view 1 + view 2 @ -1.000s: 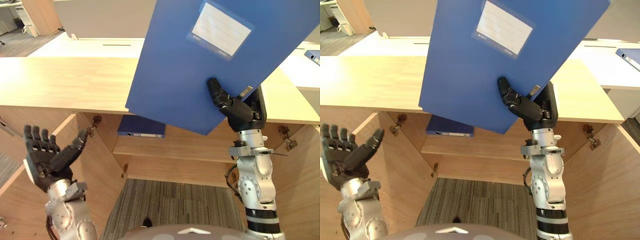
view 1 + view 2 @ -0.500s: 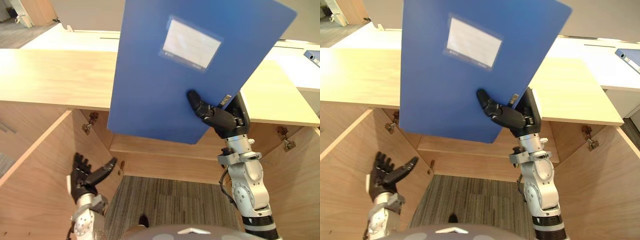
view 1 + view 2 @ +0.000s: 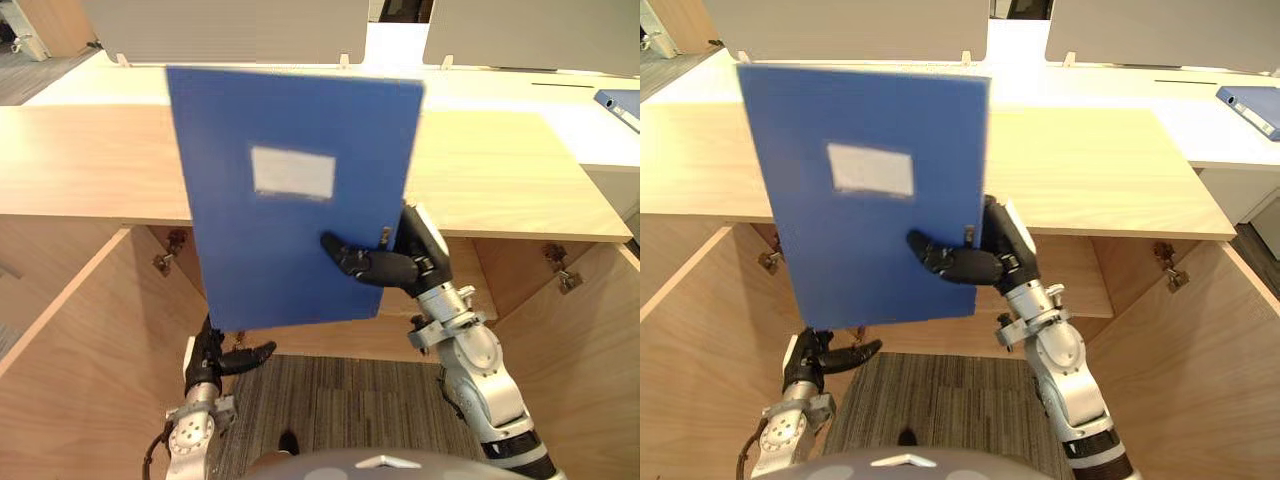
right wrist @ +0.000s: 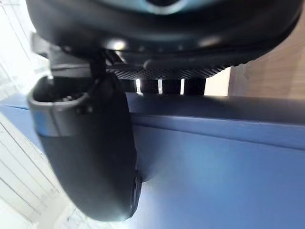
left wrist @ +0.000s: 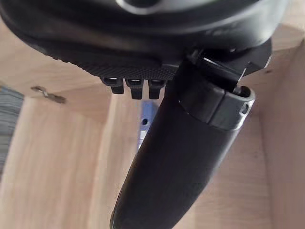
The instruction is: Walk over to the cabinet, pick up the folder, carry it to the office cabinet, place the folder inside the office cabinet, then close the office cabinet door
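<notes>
I've got the right hand pinching the blue folder upright before the open cabinet; left hand low, fingers loosely spread.

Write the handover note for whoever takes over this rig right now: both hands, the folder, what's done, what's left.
Right robot hand: shut on the blue folder at its right edge, thumb on the front face. The folder is held upright in the air in front of the open office cabinet.
Left robot hand: open, empty, low by the cabinet's left door.
Done: folder picked up and brought to the cabinet; both doors stand open.
Left: set the folder on the shelf inside, let go, close the doors.
</notes>
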